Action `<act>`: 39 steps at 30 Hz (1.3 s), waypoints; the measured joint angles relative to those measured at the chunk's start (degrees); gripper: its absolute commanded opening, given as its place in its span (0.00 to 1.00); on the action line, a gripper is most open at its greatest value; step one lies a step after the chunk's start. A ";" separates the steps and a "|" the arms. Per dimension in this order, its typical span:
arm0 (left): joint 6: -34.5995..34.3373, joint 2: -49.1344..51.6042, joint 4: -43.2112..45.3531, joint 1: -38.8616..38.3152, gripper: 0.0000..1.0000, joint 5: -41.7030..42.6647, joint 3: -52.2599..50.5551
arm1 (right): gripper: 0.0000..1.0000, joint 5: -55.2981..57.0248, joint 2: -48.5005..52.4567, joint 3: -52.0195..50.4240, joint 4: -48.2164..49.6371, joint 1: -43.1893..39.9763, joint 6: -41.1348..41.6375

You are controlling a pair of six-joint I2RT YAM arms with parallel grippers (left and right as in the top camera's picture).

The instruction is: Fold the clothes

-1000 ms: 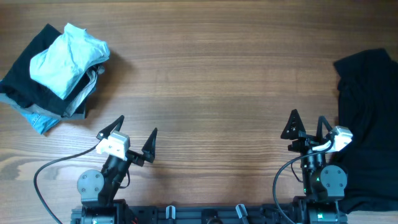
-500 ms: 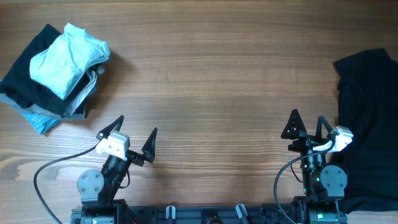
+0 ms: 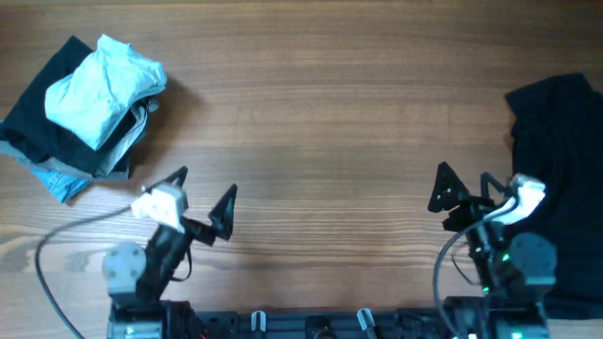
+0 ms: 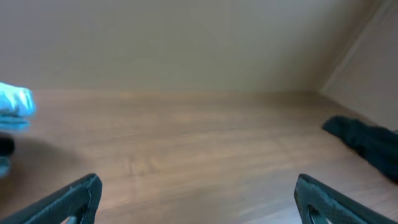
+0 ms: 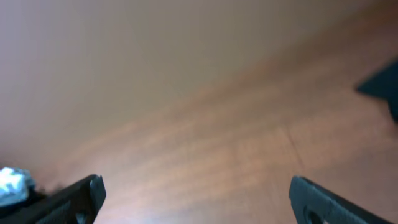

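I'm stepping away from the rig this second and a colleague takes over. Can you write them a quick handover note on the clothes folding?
The left gripper is open and empty, over bare table near the front.
The right gripper is open and empty, beside the black garment, which lies at the right edge, partly out of frame.
The pile sits at the far left, with a light blue piece crumpled on top.
Done: nothing looks folded, nothing is held.
Left: probably everything. Take each garment to the middle, flatten it, fold it.
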 measured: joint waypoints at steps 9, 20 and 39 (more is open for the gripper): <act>-1.86 46.90 -31.56 -0.02 1.00 0.04 48.15 | 1.00 -3.17 46.77 48.76 -37.38 0.00 -8.61; -1.86 55.84 -31.28 -0.11 1.00 0.00 56.06 | 0.58 11.02 82.03 60.19 -36.68 -12.46 -4.11; -1.86 57.16 -33.64 -0.11 0.99 0.00 56.19 | 0.04 14.23 103.10 60.13 -21.66 -22.73 -5.57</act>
